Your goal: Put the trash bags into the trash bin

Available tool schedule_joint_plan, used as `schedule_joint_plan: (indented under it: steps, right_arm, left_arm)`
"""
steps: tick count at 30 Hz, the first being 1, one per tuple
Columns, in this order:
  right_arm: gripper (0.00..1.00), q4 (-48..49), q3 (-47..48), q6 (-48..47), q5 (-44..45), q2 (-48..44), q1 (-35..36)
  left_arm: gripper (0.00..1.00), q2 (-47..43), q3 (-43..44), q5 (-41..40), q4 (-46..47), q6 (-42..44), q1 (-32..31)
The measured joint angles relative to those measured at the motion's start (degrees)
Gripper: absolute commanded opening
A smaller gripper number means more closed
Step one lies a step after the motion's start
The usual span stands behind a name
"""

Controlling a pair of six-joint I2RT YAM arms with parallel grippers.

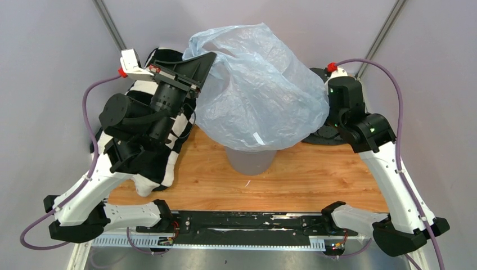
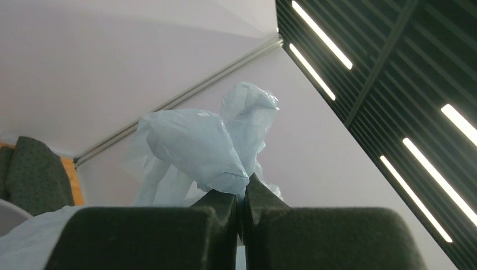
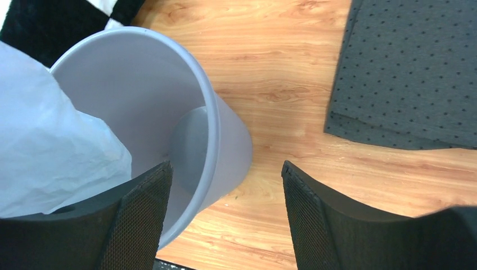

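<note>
The pale blue trash bag hangs billowed above the middle of the table and covers the top of the light grey trash bin. My left gripper is shut on a bunched edge of the bag, its jaws pressed together, held high at the bag's left. My right gripper is open and empty, just above the bin's right rim. Its fingers are hidden behind the bag in the top view. Part of the bag hangs into the bin's left side.
A black-and-white checkered pillow lies under my left arm at the table's left. A dark grey dotted cloth lies on the wooden table right of the bin, below my right arm.
</note>
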Motion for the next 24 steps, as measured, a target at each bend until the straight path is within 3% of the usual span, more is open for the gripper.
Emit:
schedule_joint_plan:
  steps: [8,11,17,24]
  right_arm:
    - [0.73,-3.13,0.66,-1.86,2.91,1.09,0.0]
    - [0.73,-4.0,1.11,-2.47,3.45,2.08,0.0]
    - [0.74,-6.19,3.04,-3.5,5.22,2.19,0.0]
    - [0.74,-9.22,6.8,-4.85,7.3,0.81,-0.02]
  left_arm:
    - [0.0,-0.68,-3.85,-11.19,-6.47,-0.07,0.61]
    - [0.0,-0.7,-3.8,-13.53,-11.54,0.28,4.09]
    - [0.0,-0.22,-4.76,-12.48,-20.02,-1.09,12.26]
    - [0.0,-0.15,-8.31,-9.7,-24.68,-2.32,16.33]
